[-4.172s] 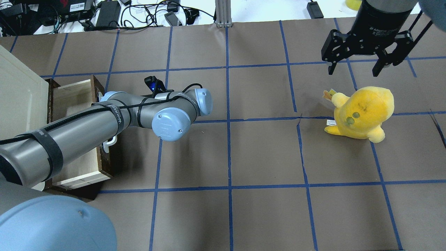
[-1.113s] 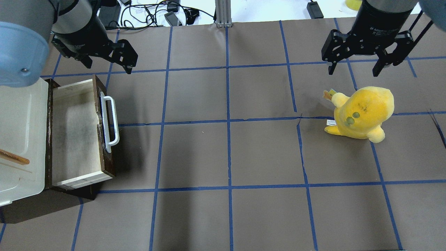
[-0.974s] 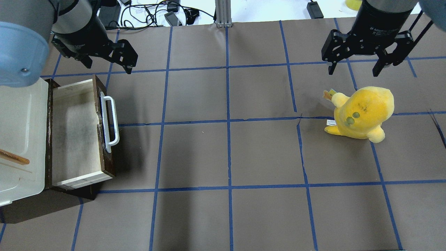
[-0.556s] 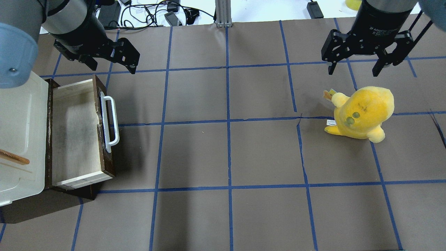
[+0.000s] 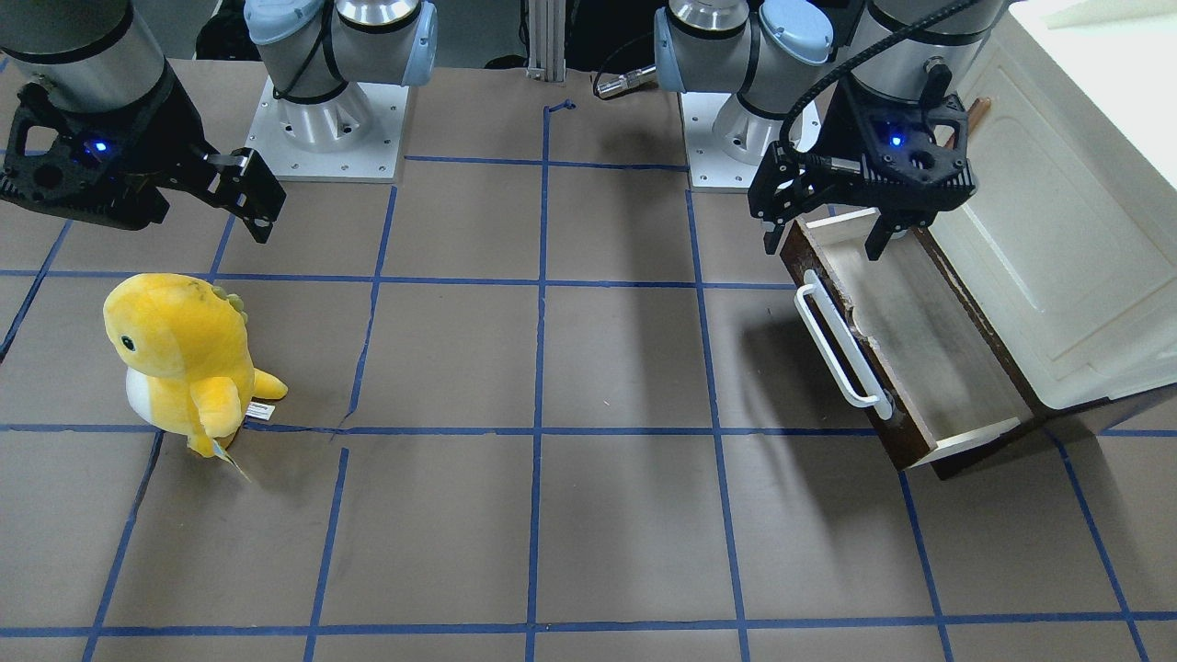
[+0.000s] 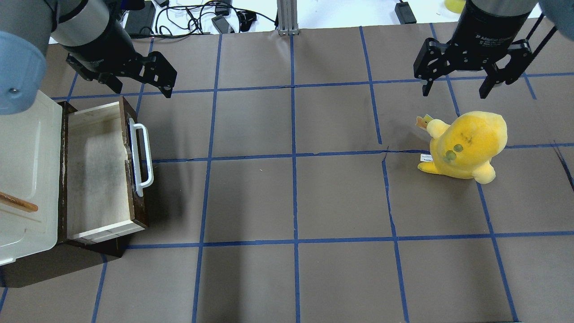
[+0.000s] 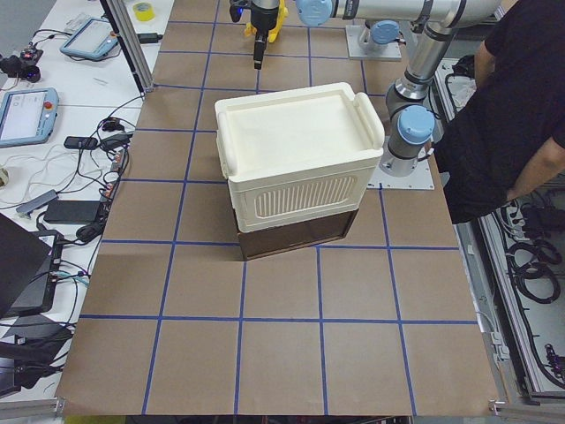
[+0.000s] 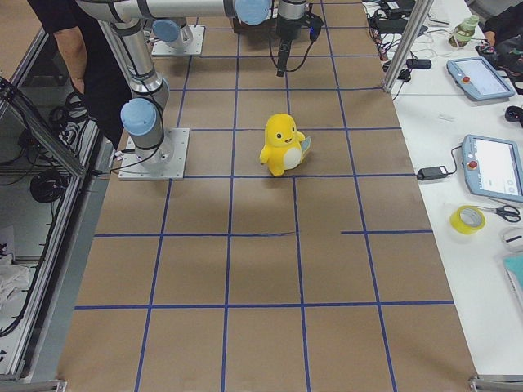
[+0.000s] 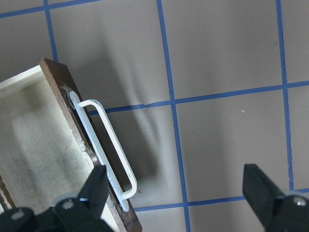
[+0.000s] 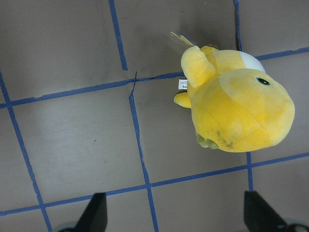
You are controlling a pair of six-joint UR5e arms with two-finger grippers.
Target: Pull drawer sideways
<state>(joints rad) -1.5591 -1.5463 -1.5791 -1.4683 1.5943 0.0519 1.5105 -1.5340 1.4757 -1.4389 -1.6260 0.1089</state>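
Note:
The drawer (image 6: pixel 96 172) stands pulled out of the cabinet at the table's left, dark brown front, pale wood inside, empty. Its white bar handle (image 6: pixel 141 159) faces the table's middle. It also shows in the front view (image 5: pixel 919 340) and the left wrist view (image 9: pixel 43 159), handle (image 9: pixel 108 147). My left gripper (image 6: pixel 139 87) is open and empty, raised beyond the drawer's far end, touching nothing; it also shows in the front view (image 5: pixel 823 239). My right gripper (image 6: pixel 455 89) is open and empty, high at the far right.
A cream-white cabinet (image 6: pixel 24 179) with a small wooden handle (image 6: pixel 18 202) sits over the drawer's frame. A yellow plush toy (image 6: pixel 466 146) stands on the right, below the right gripper. Cables and boxes lie past the table's far edge. A person stands near the robot's base (image 7: pixel 512 115).
The left arm, which lay low across the drawer, has lifted away to the far side with its gripper open. The drawer stays pulled out. The right arm has not moved.

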